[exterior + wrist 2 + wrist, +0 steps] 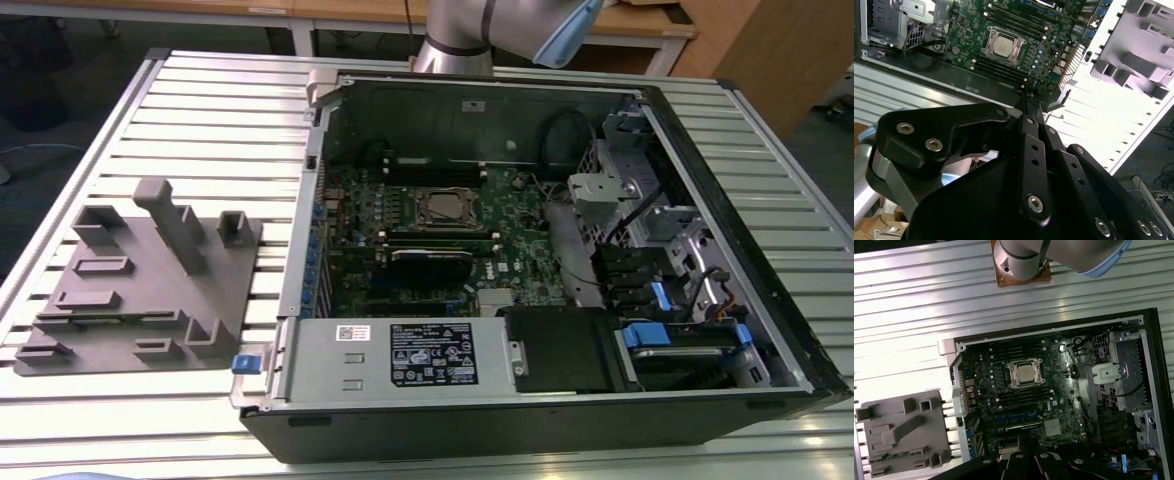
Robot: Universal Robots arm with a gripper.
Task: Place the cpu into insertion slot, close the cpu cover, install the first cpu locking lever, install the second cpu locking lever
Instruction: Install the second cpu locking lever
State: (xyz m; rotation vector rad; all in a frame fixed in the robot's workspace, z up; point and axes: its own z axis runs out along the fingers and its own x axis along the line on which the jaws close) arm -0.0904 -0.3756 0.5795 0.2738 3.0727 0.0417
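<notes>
1. Exterior view: open case [534,400] lying on slatted bench [214,100]; cpu [450,209] seated in slot [426,196] on green board [400,270]. Grey fixture [134,280] beside case, at the exterior view's left.
2. Second wrist view: tool [1030,100] high above board, fingers [1027,107] together, apparently empty. Cover [992,39] framing cpu.
3. First wrist view: cpu in slot, mid-board; arm base [1021,262] on bench.

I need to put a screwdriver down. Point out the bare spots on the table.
The ribbed table is bare between the grey holder block and the computer case, and along the edge behind the block. Inside the case it is crowded: motherboard, cables and drive bays leave no flat room.
</notes>
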